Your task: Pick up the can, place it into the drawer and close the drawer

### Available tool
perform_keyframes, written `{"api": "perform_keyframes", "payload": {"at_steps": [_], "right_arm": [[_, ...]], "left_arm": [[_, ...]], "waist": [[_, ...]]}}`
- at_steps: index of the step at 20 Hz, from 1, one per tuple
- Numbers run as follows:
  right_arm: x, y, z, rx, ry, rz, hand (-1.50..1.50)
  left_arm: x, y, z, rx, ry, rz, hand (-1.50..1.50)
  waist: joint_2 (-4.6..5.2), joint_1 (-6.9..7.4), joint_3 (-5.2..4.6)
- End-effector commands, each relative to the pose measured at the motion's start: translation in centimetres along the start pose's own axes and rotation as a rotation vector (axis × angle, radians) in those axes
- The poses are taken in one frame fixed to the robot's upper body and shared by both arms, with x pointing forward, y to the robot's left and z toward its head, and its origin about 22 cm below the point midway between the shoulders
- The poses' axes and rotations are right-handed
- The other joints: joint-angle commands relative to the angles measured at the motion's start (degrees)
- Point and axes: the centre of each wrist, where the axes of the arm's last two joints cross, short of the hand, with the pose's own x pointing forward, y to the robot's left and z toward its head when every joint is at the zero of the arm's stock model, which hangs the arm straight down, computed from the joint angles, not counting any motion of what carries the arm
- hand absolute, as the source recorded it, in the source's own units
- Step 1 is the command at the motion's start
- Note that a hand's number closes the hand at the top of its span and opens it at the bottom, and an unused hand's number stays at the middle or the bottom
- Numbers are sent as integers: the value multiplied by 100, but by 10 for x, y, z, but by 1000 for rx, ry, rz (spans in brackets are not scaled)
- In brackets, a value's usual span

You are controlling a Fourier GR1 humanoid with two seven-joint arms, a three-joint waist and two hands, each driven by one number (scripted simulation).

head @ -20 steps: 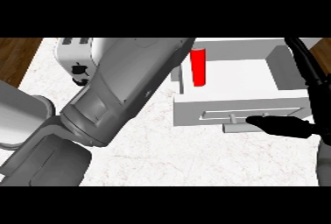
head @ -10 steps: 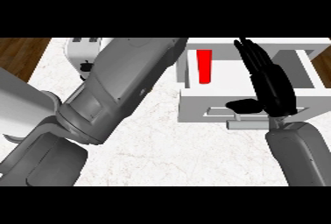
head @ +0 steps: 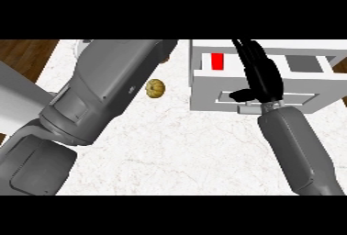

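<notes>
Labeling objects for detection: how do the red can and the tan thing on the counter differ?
The can is red and straight-sided; the tan object is rounded and ribbed. The can sits inside the white drawer; the tan object lies on the marble counter, left of the drawer. Neither is touched by a hand.

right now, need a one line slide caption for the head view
Right hand pressed flat against the white drawer front, red can inside, small tan item on the counter.
</notes>
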Motion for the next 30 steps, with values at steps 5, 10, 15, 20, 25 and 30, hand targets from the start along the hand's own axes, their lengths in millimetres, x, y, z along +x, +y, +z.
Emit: {"api": "perform_keyframes", "payload": {"at_steps": [5,10,15,20,25,30], "right_arm": [[10,7,-49,-134,53,55,-150],[6,10,-62,-173,47,103,-150],[18,4,-81,-211,51,115,-150],[21,-1,-91,-235,61,128,-150],[23,-31,-112,-239,52,79,-150],[37,-25,-113,-274,9,-70,-150]], "left_arm": [[22,22,-6,21,-5,-5,-150],[-7,52,-10,9,15,-18,-150],[-7,66,-8,-11,29,-15,-150],[-7,57,2,-21,18,-7,-150],[-14,82,4,-24,17,-8,-150],[-15,93,7,-18,30,7,-150]], "waist": [[-1,206,1],[17,295,-1],[26,356,-2],[44,499,1],[23,508,0],[33,505,10]]}}
